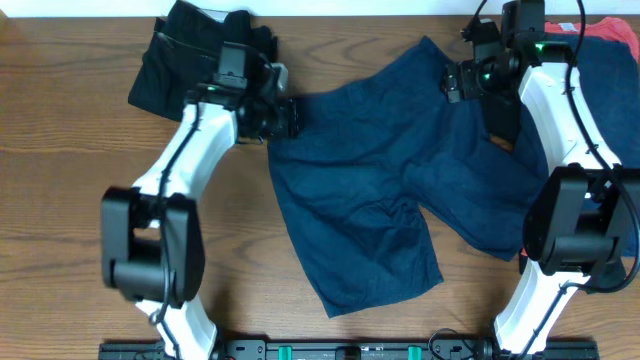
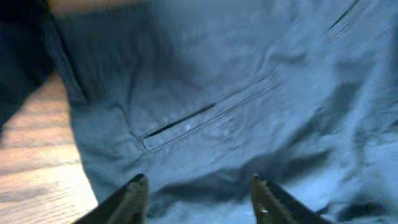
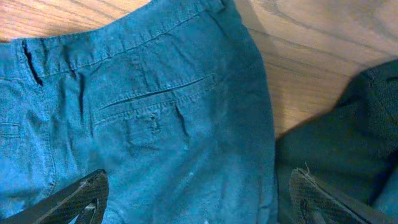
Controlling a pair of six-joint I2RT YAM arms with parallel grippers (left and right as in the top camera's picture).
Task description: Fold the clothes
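Note:
Navy blue shorts (image 1: 370, 190) lie spread across the middle of the table, waistband toward the back. My left gripper (image 1: 285, 115) is open over the shorts' left waist corner; the left wrist view shows its fingers (image 2: 199, 186) apart above the fabric and a welt pocket (image 2: 199, 118). My right gripper (image 1: 455, 82) is open over the right waist end; the right wrist view shows its fingers (image 3: 196, 190) wide apart above the shorts (image 3: 155, 124). A black garment (image 1: 190, 55) lies at the back left. A coral-red item (image 1: 600, 30) lies at the back right.
More navy fabric (image 1: 610, 90) lies at the right edge beneath the right arm. Dark cloth (image 3: 336, 137) shows beside the shorts in the right wrist view. Bare wooden table (image 1: 60, 200) lies to the left and front.

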